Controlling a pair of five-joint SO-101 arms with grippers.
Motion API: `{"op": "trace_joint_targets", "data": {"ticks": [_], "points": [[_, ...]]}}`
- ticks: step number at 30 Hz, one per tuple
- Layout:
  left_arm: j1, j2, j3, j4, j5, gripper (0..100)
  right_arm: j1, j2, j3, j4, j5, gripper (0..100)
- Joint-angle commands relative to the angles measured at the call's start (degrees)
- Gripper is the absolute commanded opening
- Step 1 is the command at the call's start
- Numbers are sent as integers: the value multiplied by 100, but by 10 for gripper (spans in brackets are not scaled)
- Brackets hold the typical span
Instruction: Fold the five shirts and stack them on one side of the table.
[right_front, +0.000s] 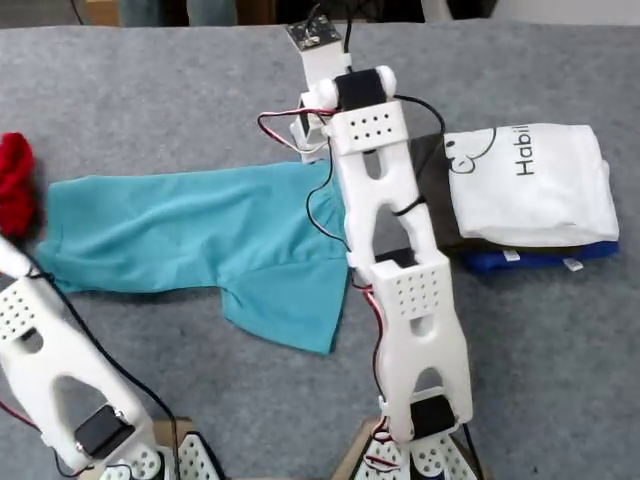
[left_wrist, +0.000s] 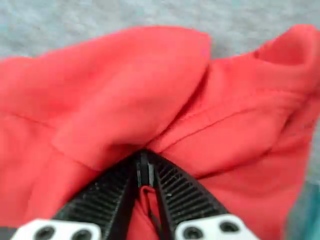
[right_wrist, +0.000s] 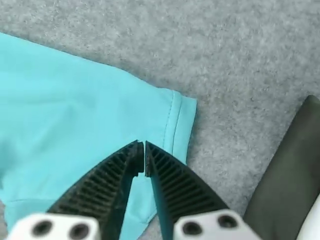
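Handling a teal shirt (right_front: 200, 235) spread flat in the middle of the counter (right_front: 150, 90): soft, light, limp, likely to sag and bunch, so best pinched at a sleeve hem or shoulder seam. Hovering over its sleeve with the right gripper (right_wrist: 141, 150) closed, seemingly on nothing. Clamping a fold of the crumpled red shirt (left_wrist: 125, 90) in the left gripper (left_wrist: 144, 167), at the counter's left edge. Sitting folded at far right: white shirt (right_front: 530, 180) atop darker ones.

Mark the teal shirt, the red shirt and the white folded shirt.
teal shirt (right_front: 190, 235), high view, middle of its spread body.
red shirt (left_wrist: 125, 90), left wrist view, on a bunched fold.
white folded shirt (right_front: 540, 200), high view, its top face.
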Motion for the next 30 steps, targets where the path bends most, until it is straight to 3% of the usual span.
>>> {"op": "trace_joint_targets", "data": {"ticks": [1, 7, 10, 17, 24, 30], "points": [[-620, -97, -57, -308, 79, 32, 62, -541, 180, 35, 0, 15], [-699, -475, -778, -88, 862, 33, -167, -725, 444, 35, 334, 15], [-330, -993, -752, 695, 1160, 33, -193, -822, 655, 35, 527, 15], [963, -1670, -734, 2462, 1081, 33, -70, -848, 1314, 35, 615, 15], [1736, -985, -479, 2541, 712, 33, -44, -523, 1921, 26, 580, 15], [1657, 70, -567, 1996, 510, 30, 88, -84, 1930, -9, 589, 15]]}}
